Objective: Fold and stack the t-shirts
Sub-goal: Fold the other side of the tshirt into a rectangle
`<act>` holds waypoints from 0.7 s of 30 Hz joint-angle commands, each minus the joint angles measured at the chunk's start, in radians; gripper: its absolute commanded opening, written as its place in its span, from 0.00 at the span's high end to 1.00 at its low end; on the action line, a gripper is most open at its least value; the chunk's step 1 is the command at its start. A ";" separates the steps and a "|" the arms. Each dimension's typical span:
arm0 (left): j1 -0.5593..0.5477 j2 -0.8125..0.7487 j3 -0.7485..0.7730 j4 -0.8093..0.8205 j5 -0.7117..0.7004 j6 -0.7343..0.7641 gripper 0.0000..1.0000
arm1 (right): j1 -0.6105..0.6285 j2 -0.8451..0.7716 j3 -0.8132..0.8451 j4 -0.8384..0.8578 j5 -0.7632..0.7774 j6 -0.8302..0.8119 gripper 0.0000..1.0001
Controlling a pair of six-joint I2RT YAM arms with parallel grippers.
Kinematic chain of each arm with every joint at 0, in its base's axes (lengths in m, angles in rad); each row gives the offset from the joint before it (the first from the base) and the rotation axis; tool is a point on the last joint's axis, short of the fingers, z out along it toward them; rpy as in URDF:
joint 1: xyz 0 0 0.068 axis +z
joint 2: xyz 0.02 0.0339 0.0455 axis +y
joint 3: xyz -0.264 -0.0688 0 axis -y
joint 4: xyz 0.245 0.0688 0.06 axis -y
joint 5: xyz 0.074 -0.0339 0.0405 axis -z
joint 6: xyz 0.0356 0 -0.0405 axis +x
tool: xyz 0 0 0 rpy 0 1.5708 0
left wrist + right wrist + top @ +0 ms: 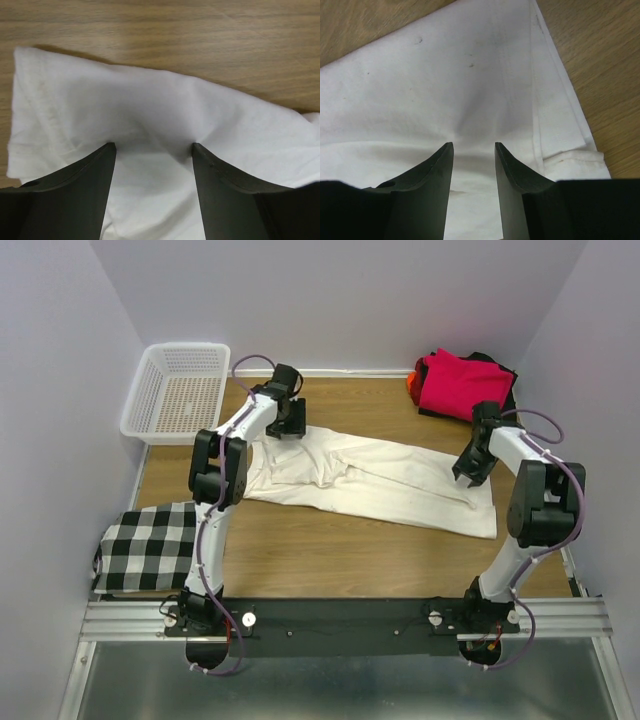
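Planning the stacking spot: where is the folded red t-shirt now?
Top view: the red t-shirt lies at the table's far right, on a black shirt, just beyond the right arm.

The cream t-shirt (390, 475) lies flat across the middle of the table (350, 560). It is folded into a long band, slanting from far left to nearer right, rumpled at its left end, hem layers stacked at the right. At the table's far right corner I see a pile: the folded magenta-red t-shirt (460, 385) on top, the black t-shirt (507, 382) under it, and the orange t-shirt (413, 381) peeking out at its left.
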 commanded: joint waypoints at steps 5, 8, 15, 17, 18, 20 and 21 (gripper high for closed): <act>0.077 0.073 0.085 -0.060 0.046 -0.050 0.27 | 0.004 0.096 0.006 -0.020 0.036 0.011 0.53; 0.091 0.109 0.143 -0.077 0.052 -0.050 0.27 | 0.004 0.138 0.041 -0.037 0.049 0.014 0.53; 0.134 0.203 0.289 -0.102 0.084 -0.068 0.27 | 0.004 0.257 0.181 -0.080 0.104 0.009 0.53; 0.154 0.223 0.324 -0.096 0.095 -0.085 0.27 | 0.004 0.291 0.251 -0.095 0.131 0.008 0.53; 0.160 0.226 0.329 -0.086 0.110 -0.100 0.27 | 0.004 0.306 0.276 -0.106 0.141 0.005 0.53; 0.172 0.234 0.340 -0.057 0.127 -0.114 0.26 | 0.004 0.348 0.348 -0.112 0.158 0.003 0.53; 0.180 0.237 0.340 -0.045 0.147 -0.125 0.26 | 0.004 0.362 0.370 -0.117 0.159 -0.003 0.53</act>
